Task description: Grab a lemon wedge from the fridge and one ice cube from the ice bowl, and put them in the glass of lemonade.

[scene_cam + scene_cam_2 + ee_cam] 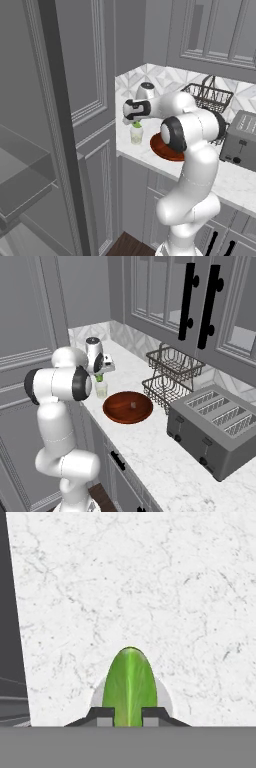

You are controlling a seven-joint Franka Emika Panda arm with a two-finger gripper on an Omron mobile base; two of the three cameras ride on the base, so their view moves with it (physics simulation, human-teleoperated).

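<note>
My gripper [128, 714] is shut on the lemon wedge [129, 687], a yellow-green slice that points down between the fingertips. Directly under it stands the glass of lemonade [136, 135], its pale rim [164, 697] showing on both sides of the wedge. From the right base camera the gripper [100, 375] hangs just above the glass [101, 389], near the counter's left end. To the right of the glass sits the reddish-brown ice bowl [120, 411] with a tiny ice cube [132, 404] in it. The fridge [55, 125] stands open at the left, its glass shelves [22, 182] in sight.
A dark two-tier wire basket [172, 376] stands behind the bowl. A grey toaster [215, 428] sits to the right on the marble counter [165, 466]. Wall cabinets with black handles [187, 303] hang above.
</note>
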